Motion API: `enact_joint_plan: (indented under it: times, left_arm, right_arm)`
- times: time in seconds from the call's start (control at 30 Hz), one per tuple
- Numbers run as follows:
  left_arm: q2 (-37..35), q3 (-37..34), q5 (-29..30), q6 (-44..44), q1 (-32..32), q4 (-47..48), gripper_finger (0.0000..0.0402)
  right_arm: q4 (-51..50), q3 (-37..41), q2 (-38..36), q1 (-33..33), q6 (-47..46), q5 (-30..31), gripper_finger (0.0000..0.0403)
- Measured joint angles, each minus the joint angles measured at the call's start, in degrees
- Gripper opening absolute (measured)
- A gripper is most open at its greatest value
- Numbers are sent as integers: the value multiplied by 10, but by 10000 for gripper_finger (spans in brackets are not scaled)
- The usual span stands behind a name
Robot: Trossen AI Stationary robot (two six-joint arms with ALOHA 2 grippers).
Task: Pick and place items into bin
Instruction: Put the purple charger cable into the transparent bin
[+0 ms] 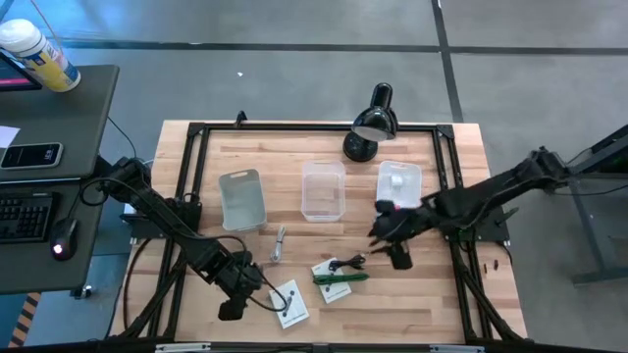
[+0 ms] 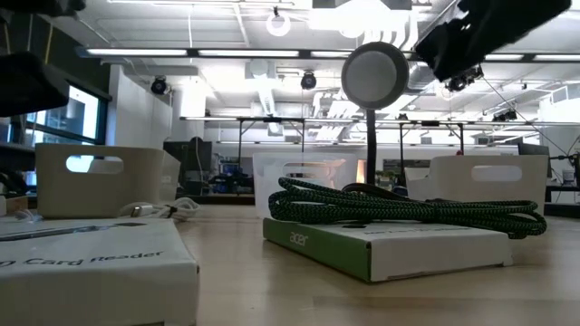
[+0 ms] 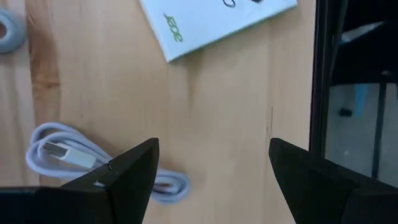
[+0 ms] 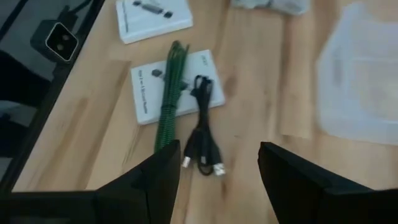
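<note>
Bare wood table [image 1: 412,304] near front edge, both tools open, right tool [image 1: 385,235] seemingly above black cable [image 1: 345,263]

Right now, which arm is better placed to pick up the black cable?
Right. Its open end effector hangs just short of the black cable; the left end effector is past the white card, farther off.

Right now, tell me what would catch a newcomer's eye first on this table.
Three pale bins stand in a row mid-table, with a black desk lamp behind them. In front, a green braided cable and a black cable lie across a white card. The right gripper hovers open above them.
</note>
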State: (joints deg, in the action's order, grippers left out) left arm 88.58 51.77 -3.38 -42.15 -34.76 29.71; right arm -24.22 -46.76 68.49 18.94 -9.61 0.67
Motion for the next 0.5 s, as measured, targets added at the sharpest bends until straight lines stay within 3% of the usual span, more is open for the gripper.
enact_joint_plan:
  times: [0.17,0.37,0.5]
  left_arm:
    - [0,0,21,-37,-36,50,292]
    - [4,0,58,-230,-67,115,292]
    - [4,0,92,-328,-69,91,292]
  right_arm:
    - [55,0,62,16,-34,30,205]
    - [120,0,85,6,-55,57,198]
    - [140,0,81,-4,-74,89,193]
